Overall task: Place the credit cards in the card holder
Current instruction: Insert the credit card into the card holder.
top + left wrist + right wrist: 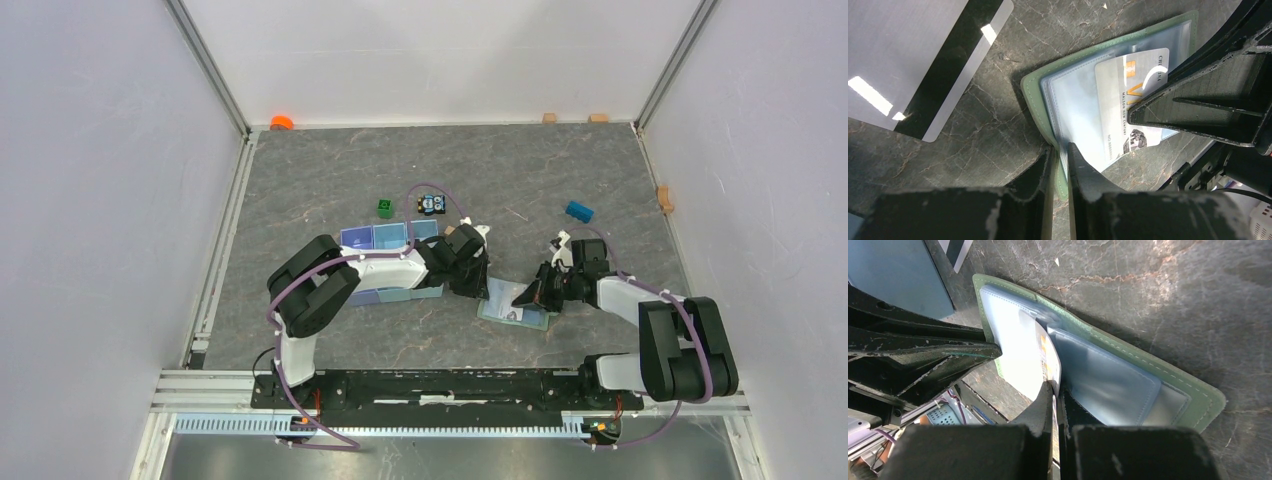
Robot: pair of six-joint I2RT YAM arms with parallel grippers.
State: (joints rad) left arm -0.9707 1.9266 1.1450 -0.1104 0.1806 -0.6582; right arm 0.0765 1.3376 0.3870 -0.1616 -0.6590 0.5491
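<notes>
Lying open, the card holder (1032,97) is pinched edgewise by the left claw (1061,150).

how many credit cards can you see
2: a striped card flat on the table beside the wallet, a printed card in the right gripper at the wallet. More may hide inside.

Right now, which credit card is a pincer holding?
The whitish plastic card with gold lettering, pinched by the right pincer over the open sage-green wallet; the grey card with the black stripe lies loose on the table.
</notes>
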